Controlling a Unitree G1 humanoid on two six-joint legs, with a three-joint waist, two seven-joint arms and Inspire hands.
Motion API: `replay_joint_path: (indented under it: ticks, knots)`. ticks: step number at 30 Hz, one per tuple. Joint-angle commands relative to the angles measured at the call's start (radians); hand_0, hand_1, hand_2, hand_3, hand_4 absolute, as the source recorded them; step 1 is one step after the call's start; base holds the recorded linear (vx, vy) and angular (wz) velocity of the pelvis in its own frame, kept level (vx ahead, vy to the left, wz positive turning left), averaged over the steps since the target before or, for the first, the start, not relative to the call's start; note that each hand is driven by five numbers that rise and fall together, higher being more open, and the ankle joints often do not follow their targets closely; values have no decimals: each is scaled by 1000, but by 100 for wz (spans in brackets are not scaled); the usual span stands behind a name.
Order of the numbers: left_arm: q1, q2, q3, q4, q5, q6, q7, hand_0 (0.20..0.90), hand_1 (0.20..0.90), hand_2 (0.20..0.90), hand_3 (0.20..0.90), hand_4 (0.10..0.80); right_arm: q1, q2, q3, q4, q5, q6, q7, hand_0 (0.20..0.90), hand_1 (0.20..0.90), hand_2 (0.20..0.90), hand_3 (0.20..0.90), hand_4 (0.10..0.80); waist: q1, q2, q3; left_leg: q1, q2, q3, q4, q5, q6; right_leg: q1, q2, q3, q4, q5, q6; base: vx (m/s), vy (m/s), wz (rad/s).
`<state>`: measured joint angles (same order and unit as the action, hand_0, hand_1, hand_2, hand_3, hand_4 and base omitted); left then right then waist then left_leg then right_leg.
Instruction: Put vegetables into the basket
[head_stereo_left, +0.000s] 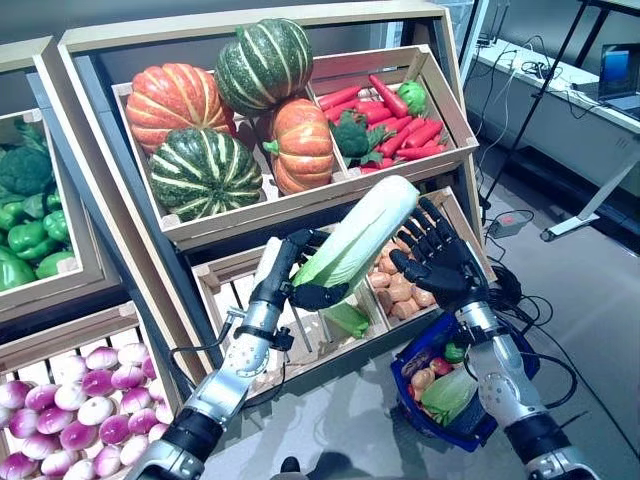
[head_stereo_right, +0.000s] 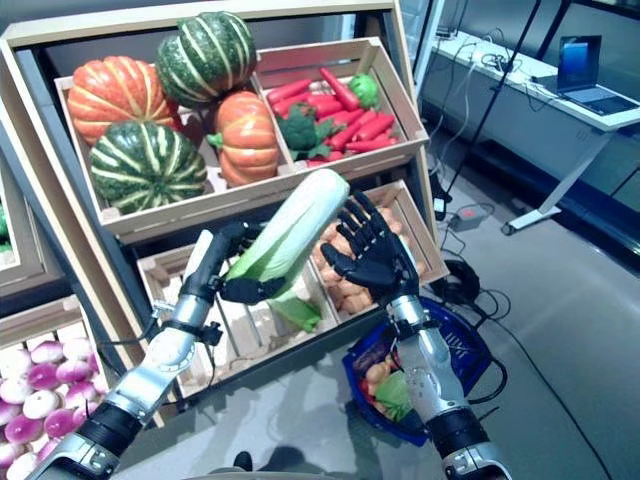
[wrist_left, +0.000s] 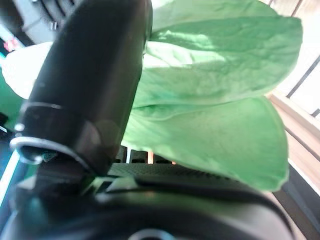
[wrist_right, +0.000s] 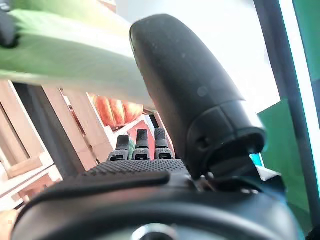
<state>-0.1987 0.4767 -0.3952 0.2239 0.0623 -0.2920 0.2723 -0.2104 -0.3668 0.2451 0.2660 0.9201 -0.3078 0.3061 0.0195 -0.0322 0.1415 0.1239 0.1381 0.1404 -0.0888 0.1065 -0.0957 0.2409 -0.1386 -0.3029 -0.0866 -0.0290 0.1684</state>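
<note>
- Four pumpkins (head_stereo_left: 205, 172) are counted in the top left crate: two orange, two striped green.
- A pile of red carrots (head_stereo_left: 405, 130) is seen in the top right crate (head_stereo_left: 450, 110), too jumbled to count, along with one broccoli (head_stereo_left: 350, 135) and one small green veg by the back wall.
- One cabbage (head_stereo_left: 362, 230), long and pale with green leaves at the bottom end, is held up in the air in front of the lower crates, tilted with the white end pointing up and to the right.
- The left hand (head_stereo_left: 300, 275) is clamped on the leafy end of the cabbage, fingers curled over it and thumb underneath; the left arm is stretched up from the lower left.
- The right hand (head_stereo_left: 435, 255) is held just beside the cabbage's upper half with fingers straight and spread apart, palm turned toward it; actual contact can't be told.
- One blue basket (head_stereo_left: 415, 355) is seen on the floor under the right arm, with a few veg already inside.
- Potatoes (head_stereo_left: 400, 290) are piled in the lower right crate, behind the right hand.
</note>
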Motion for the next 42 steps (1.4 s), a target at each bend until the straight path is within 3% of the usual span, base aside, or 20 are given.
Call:
replay_joint_path:
  ticks: [1,25,37,38,39,40,42]
  knots:
    - [-171,18,-17,-52,32,-158,43,300,300,300,300,400,-143,4,-46,-98,60,-10,77,900,900,900,900,800,13,-3,-51,55,-6,7,2,-110,1,-30,-15,2,5,48,-47,0,0,0]
    - [-231,43,-151,-69,260,-216,117,300,300,300,300,400,-201,56,-26,-86,209,8,152,900,900,900,900,800,10,-6,-51,62,0,0,2,-120,4,-23,-16,16,0,45,-43,-4,1,0]
    - [-214,21,-241,-1,216,-211,27,300,300,300,300,400,-243,114,-46,-134,325,-8,210,900,900,900,900,800,14,-2,-53,55,0,-5,2,-123,6,-30,-20,20,-1,42,-41,-5,-1,0]
    - [-213,19,-246,0,216,-214,28,300,300,300,300,400,-244,117,-46,-137,330,-9,217,815,815,815,815,744,14,-2,-53,54,0,-4,2,-123,6,-31,-20,20,-1,43,-41,0,0,0]
    - [-215,18,-254,1,215,-219,33,300,300,300,300,400,-249,118,-45,-139,337,-11,218,434,434,434,434,489,14,-2,-53,54,1,-4,2,-122,6,-31,-20,20,-1,43,-40,0,0,0]
    - [-216,16,-257,1,214,-221,36,300,300,300,300,400,-252,120,-44,-139,345,-15,220,300,300,300,300,400,14,-2,-53,54,1,-4,2,-122,6,-31,-20,20,-1,43,-41,0,0,0]
    - [-217,12,-263,2,215,-226,43,300,300,300,300,400,-254,124,-44,-141,358,-12,223,300,300,300,300,400,15,-2,-54,54,1,-4,2,-123,6,-31,-20,20,-1,42,-41,0,0,0]
